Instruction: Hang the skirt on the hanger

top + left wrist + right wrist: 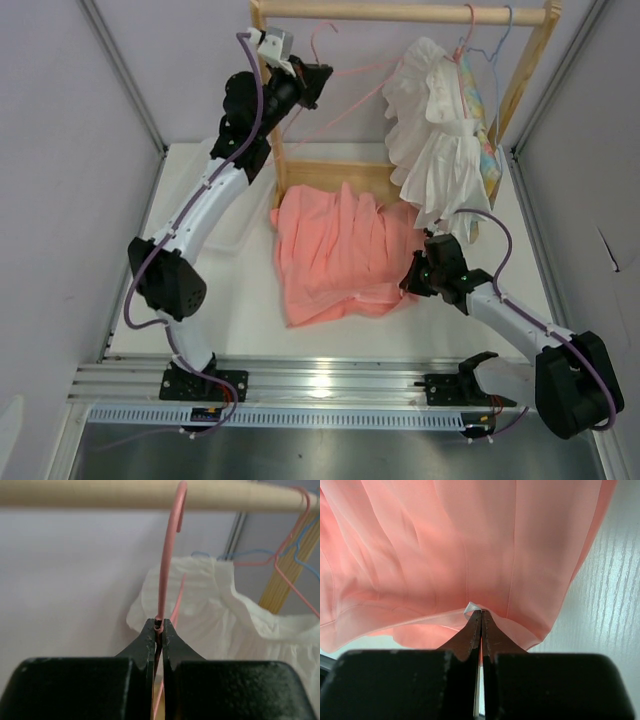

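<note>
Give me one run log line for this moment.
left claw: shut on hanger neck | right claw: shut on skirt edge | skirt: on table, not on hanger yet

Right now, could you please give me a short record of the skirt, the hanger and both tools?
left tool: shut on the hanger, at the neck under its hook
right tool: shut on an edge of the skirt
hanger: held up by the left tool, no cloth on it
skirt: crumpled on the table, below the rail
other: white ruffled garment hanging on the rail
task state: skirt not yet on hanger
</note>
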Available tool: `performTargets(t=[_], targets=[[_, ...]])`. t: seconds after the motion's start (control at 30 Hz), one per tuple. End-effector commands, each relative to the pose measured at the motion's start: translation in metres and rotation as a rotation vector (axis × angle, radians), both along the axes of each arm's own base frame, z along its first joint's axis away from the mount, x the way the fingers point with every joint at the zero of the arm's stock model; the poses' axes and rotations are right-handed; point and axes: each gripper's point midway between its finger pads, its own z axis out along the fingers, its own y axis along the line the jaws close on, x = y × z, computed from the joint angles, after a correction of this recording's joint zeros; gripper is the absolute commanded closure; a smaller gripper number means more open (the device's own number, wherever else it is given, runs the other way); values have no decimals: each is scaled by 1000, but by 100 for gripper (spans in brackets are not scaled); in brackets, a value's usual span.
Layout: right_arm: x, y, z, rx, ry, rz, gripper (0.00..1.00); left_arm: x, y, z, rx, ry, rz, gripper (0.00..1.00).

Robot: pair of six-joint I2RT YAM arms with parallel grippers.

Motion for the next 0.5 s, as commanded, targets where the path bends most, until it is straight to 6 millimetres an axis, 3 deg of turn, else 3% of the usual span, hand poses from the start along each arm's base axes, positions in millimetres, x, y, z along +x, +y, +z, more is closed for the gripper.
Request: performTargets(t=[0.0, 0.23, 0.27, 0.3, 0.33, 0.37, 0.4, 0.43, 0.47], targets=[[4, 0, 2, -3, -11, 13, 100, -49, 23, 37, -13, -113, -5, 100], [7, 1, 1, -5, -7, 16, 100, -101, 37, -4, 18, -45, -55, 100], [7, 1, 1, -3, -4, 20, 100, -117, 42, -8, 12, -35, -65, 100], [7, 2, 0, -5, -2, 21, 100, -124, 43, -26, 17, 0, -78, 100], [8, 2, 1, -4, -5, 23, 100, -135, 43, -26, 14, -1, -100, 100], [9, 2, 0, -5, -1, 21, 100, -153, 45, -35, 21, 12, -115, 100], [9, 3, 0, -7, 0, 25, 100, -160, 44, -55, 35, 52, -122, 100], [9, 3, -1, -8, 4, 28, 100, -169, 44, -61, 38, 68, -127, 100], [11, 3, 0, -8, 3, 27, 100, -188, 41, -74, 46, 87, -155, 100]])
